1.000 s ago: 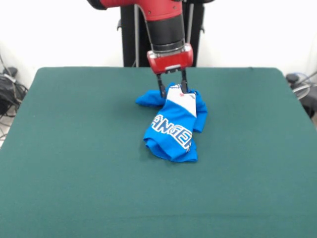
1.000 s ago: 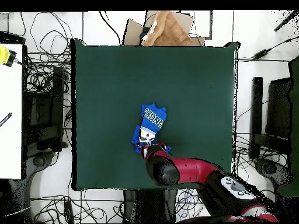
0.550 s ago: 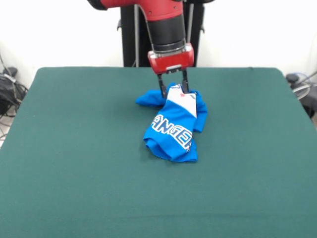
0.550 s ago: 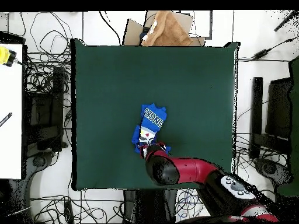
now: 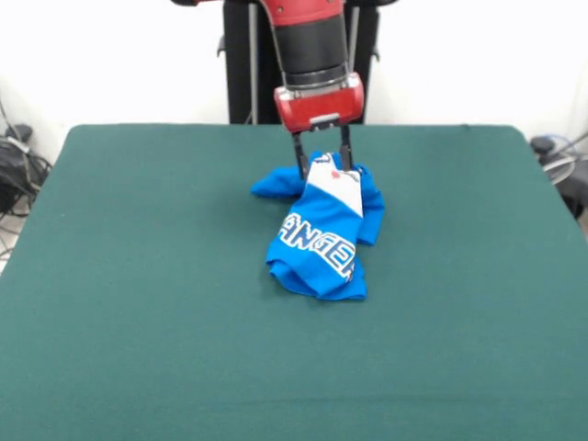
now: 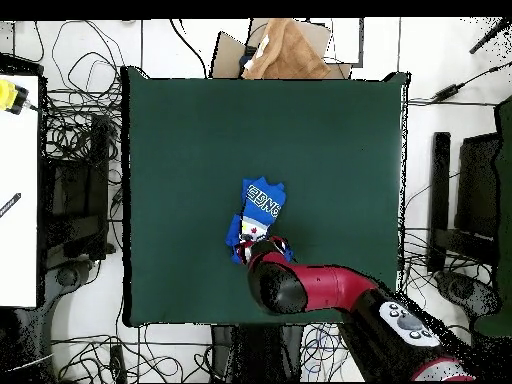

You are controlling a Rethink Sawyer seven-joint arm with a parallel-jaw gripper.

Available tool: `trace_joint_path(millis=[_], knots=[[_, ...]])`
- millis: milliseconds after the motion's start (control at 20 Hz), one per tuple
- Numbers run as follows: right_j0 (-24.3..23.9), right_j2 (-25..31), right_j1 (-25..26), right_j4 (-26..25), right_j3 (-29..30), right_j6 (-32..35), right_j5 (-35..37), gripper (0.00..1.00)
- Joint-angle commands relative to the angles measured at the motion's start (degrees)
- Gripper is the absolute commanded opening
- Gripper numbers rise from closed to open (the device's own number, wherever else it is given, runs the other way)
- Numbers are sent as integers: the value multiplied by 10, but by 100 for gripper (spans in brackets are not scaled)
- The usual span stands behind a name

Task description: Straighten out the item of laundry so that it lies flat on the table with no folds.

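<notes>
You see the gripper hanging at a slight tilt from the red and black arm, its 2 dark fingers set one on each side of the top end of the blue T-shirt. A raised fold of white and blue cloth stands between them, but they are wide open, not pinched on the shirt.

The shirt lies bunched and folded on the green table, near the middle of the surface and a little toward the edge where the arm comes in. In the front view you can read its white lettering running across the folded panel, a plain blue sleeve sticks out to the left of the fingers, and another blue flap hangs on the right. The lower end of the bundle is rounded and doubled over.

From overhead, the T-shirt shows as a narrow strip with the lettered end pointing toward the far edge, and the arm covers its other end. A crumpled brown paper sits just beyond that far edge of the table.
</notes>
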Motion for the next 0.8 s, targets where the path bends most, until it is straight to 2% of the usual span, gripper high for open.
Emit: trace_joint_path(millis=[50, 150, 250, 400, 600, 800], knots=[[0, 67, -28, 32, -8, 54, 90, 100], [-35, 99, -58, 38, 9, 37, 120, 100], [-58, 132, -122, 67, 20, 15, 181, 100], [-66, 151, -181, 104, 9, -15, 259, 100], [-66, 156, -174, 102, -12, -20, 289, 100], [-66, 152, -111, 63, -33, -12, 247, 100]])
